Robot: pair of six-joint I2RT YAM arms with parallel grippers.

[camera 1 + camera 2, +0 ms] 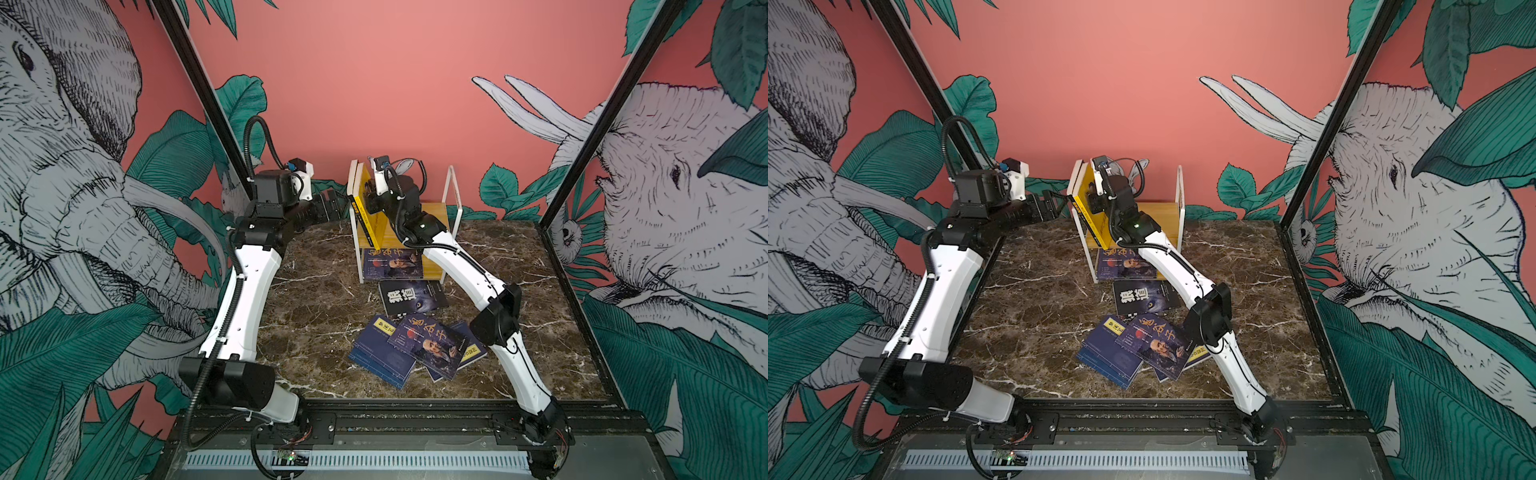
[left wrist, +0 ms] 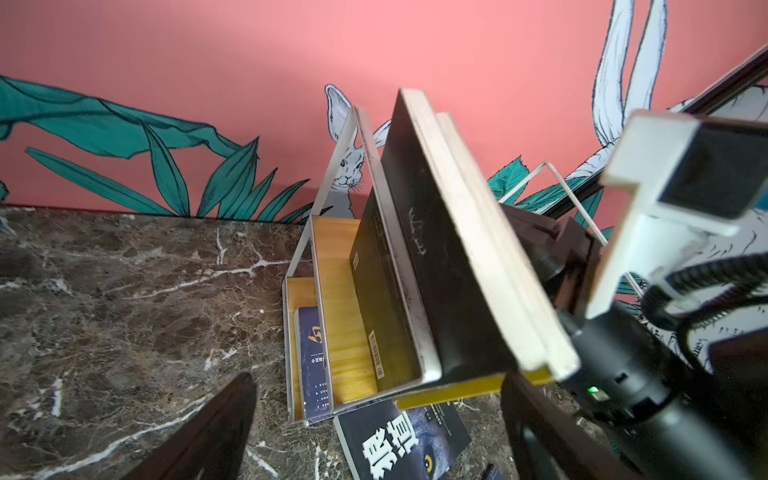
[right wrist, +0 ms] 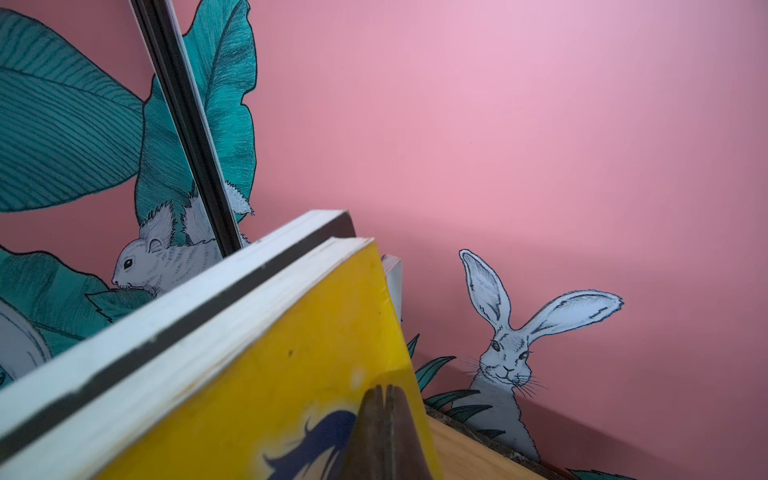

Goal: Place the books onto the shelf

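Front pile: several navy blue books (image 1: 384,353) lie flat and overlapping on the surface, well out in front of the shelf (image 1: 436,212); nothing holds them.
Black book: the black book with white characters (image 1: 411,297) lies flat between that pile and the shelf's front.
Lower tier: one navy book (image 1: 392,266) lies flat on the shelf's bottom board.
Upper tier: the yellow book (image 3: 291,365) stands tilted toward the shelf's left end loop. A dark-covered book (image 2: 419,249) sits between it and the loop. The yellow book's lower corner juts past the shelf's front edge.
Right pincer (image 3: 385,392): closed tight with nothing between the jaws, its tips laid against the yellow cover on the side facing the shelf's middle.
Left pincer (image 1: 332,205): spread wide and empty, just outside the shelf's left end loop, level with the upper tier.
Key relation: the yellow book lies from the right pincer toward the shelf's left end, its long axis rising steeply and leaning away from the tips. The right arm is in contact; the left is close, but the loop and the dark-covered book stand between.
Step, as judged: pressing the yellow book snug against its neighbour.
Next move, as judged: push toward the left end and back, so that the jutting corner seats on the board.
Risk: the corner could slip off the front edge.
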